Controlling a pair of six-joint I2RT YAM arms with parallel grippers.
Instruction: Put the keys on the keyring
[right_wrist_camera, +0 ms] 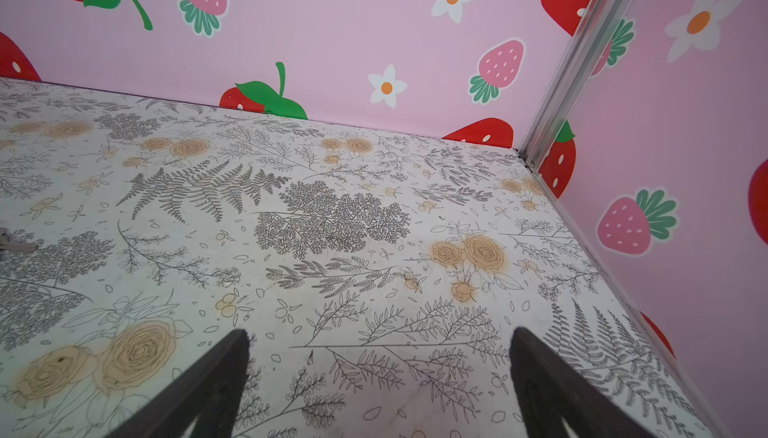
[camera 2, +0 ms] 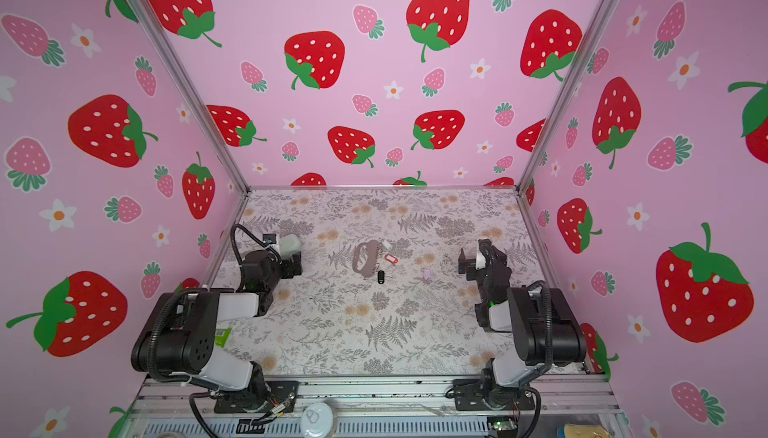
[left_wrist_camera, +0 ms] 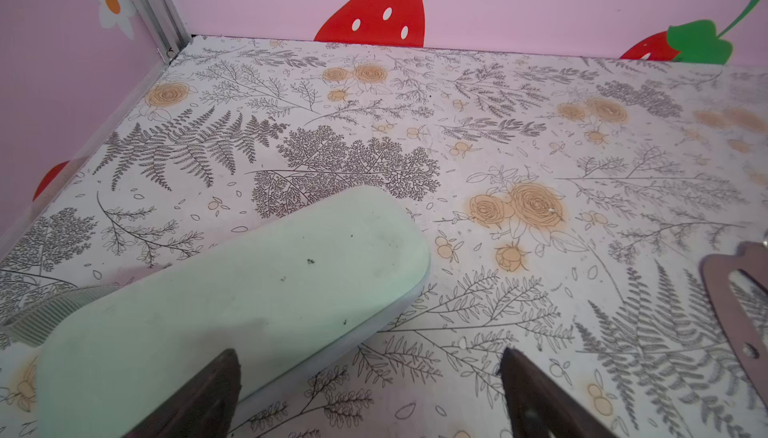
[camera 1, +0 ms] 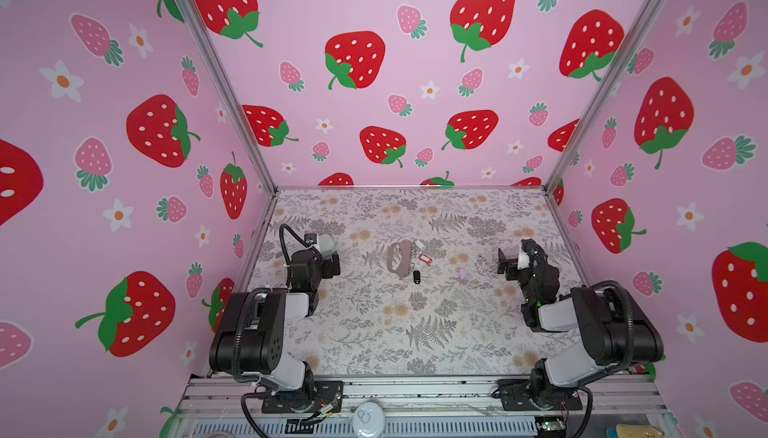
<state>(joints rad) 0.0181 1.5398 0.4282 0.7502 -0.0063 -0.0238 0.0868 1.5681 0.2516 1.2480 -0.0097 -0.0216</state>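
Note:
The keyring's taupe strap loop [camera 1: 398,258] [camera 2: 364,259] lies flat in the middle of the table, its short chain [camera 1: 412,253] on its right side. Around it lie the keys: a white tag [camera 1: 419,243] [camera 2: 386,244], a red tag [camera 1: 425,259] [camera 2: 391,259], a black tag [camera 1: 417,277] [camera 2: 380,277] and, further right, a lilac tag [camera 1: 463,274] [camera 2: 427,274]. My left gripper [camera 1: 333,264] [camera 2: 296,264] [left_wrist_camera: 370,357] is open, left of the strap. One edge of the strap [left_wrist_camera: 744,319] shows in the left wrist view. My right gripper [camera 1: 504,263] [camera 2: 464,263] [right_wrist_camera: 380,334] is open and holds nothing, right of the lilac tag.
A pale grey-green oblong case [left_wrist_camera: 232,303] [camera 1: 327,243] lies on the floral table [camera 1: 415,332] just beside the left gripper, partly behind one finger [left_wrist_camera: 220,386]. Strawberry-patterned walls close the table at the back and both sides. A metal rail [camera 1: 415,390] runs along the front.

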